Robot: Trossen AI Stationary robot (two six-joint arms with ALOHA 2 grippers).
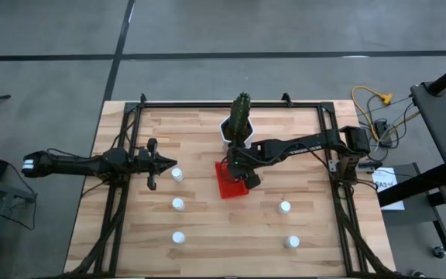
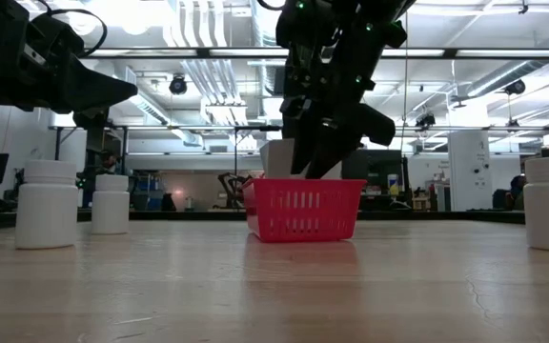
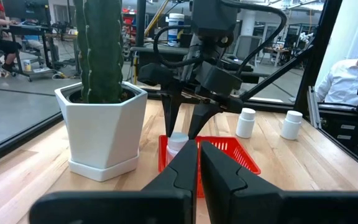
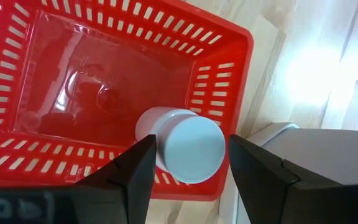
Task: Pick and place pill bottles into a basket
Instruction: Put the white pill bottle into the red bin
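My right gripper [image 1: 238,174] hangs over the red basket [image 1: 229,184] at the table's middle, shut on a white pill bottle [image 4: 188,146]. The bottle also shows between the fingers in the left wrist view [image 3: 178,143], at the basket's rim. Several other pill bottles stand upright on the wood: [image 1: 177,174], [image 1: 177,204], [image 1: 285,206]. My left gripper [image 1: 155,163] waits at the left, shut and empty, pointing level toward the basket. My right gripper pinches the pill bottle between its two fingers at the cap end [image 4: 213,149], one finger [image 4: 135,165] on each side. The fingers slant down from the table's right. The bottle is tilted, its bottom end down inside the basket; whether it touches the floor I cannot tell.
A white hexagonal pot with a green cactus [image 1: 238,124] stands just behind the basket, close to my right gripper. Black frame rails [image 1: 122,194] run along the table's left and right sides. A person sits beyond the table [image 3: 353,68].
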